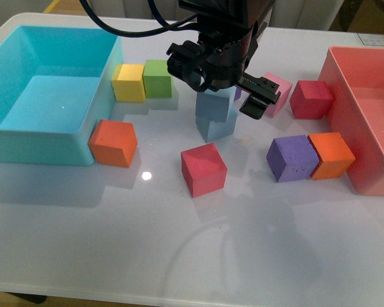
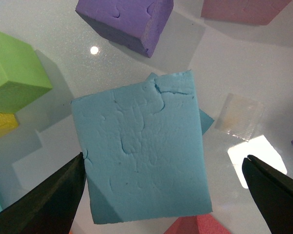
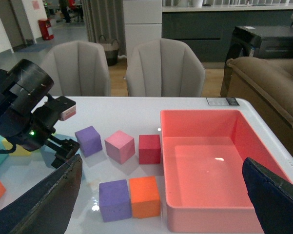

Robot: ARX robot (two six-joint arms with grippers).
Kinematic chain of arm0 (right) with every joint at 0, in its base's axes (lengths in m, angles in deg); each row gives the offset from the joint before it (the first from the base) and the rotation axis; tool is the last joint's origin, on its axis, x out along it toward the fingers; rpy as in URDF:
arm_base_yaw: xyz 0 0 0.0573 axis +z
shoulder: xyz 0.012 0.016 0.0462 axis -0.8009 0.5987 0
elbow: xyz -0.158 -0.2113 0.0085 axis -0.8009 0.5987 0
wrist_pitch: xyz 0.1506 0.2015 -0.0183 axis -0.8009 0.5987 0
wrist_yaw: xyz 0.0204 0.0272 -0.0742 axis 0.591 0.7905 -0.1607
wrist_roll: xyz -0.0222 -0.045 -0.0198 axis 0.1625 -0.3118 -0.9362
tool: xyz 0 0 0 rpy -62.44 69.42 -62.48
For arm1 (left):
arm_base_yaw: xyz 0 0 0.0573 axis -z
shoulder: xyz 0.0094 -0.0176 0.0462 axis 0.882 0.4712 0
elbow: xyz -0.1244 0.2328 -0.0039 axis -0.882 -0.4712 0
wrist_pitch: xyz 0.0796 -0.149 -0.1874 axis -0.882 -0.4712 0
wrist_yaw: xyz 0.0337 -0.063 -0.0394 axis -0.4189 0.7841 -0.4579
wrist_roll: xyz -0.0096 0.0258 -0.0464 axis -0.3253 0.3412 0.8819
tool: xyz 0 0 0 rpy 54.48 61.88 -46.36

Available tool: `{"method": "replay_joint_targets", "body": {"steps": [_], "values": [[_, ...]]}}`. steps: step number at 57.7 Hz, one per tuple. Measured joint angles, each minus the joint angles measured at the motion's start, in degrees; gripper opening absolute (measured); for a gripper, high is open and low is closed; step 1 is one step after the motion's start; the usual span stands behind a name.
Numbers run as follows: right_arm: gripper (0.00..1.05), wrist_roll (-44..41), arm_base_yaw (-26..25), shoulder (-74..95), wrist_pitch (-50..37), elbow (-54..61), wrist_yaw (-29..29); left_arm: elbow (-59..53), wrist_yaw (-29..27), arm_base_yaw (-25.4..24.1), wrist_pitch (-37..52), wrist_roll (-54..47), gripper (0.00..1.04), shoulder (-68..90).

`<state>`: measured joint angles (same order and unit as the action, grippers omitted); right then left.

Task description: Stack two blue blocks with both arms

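1. Nearest the camera in the front view, the red cube [image 1: 204, 168] sits alone on the white table [image 1: 192, 256], with the orange cube [image 1: 113, 142] off to one side against the turquoise bin [image 1: 51, 96]; neither belongs to the task
2. Just behind them, mid-table, stand the two blue blocks: the upper blue block [image 1: 215, 105] rests on the lower blue block [image 1: 216, 125], slightly twisted, so a corner of the lower one peeks out from under it in the left wrist view [image 2: 206, 120]
3. The blocks look like light, soft foam (the top face [image 2: 141, 146] is creased and pitted), so I judge they dent under a hard squeeze and tip easily; the best hold is on two opposite flat sides, pressed gently
4. The left gripper [image 1: 220, 70] hangs directly over the stack with its jaws spread wide: in its wrist view one black fingertip [image 2: 48, 200] sits at the block's edge, possibly brushing it, and the other stands well clear on the far side, so nothing is clamped
5. Farther off, the right gripper [image 3: 161, 204] is raised well away from the stack, facing the red bin [image 3: 209, 170] and the cubes beside it, its fingers wide apart and empty
6. Judging from this, the stacking looks done and the left arm needs only to lift straight off
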<state>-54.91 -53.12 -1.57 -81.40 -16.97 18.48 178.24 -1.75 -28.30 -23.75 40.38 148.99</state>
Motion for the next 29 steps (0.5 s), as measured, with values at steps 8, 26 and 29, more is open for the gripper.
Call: {"method": "replay_joint_targets", "body": {"steps": [8,26,29], "values": [[0.96,0.0,0.0,0.0,0.0,0.0,0.0,-4.3,0.5,-0.2,2.3,0.6,0.96,-3.0],[0.96,0.0,0.0,0.0,0.0,0.0,0.0,-21.2,1.4,-3.4,10.6,3.3,0.96,-18.7],[0.96,0.0,0.0,0.0,0.0,0.0,0.0,-25.2,1.2,-4.5,12.6,3.8,0.96,-22.2]]}}
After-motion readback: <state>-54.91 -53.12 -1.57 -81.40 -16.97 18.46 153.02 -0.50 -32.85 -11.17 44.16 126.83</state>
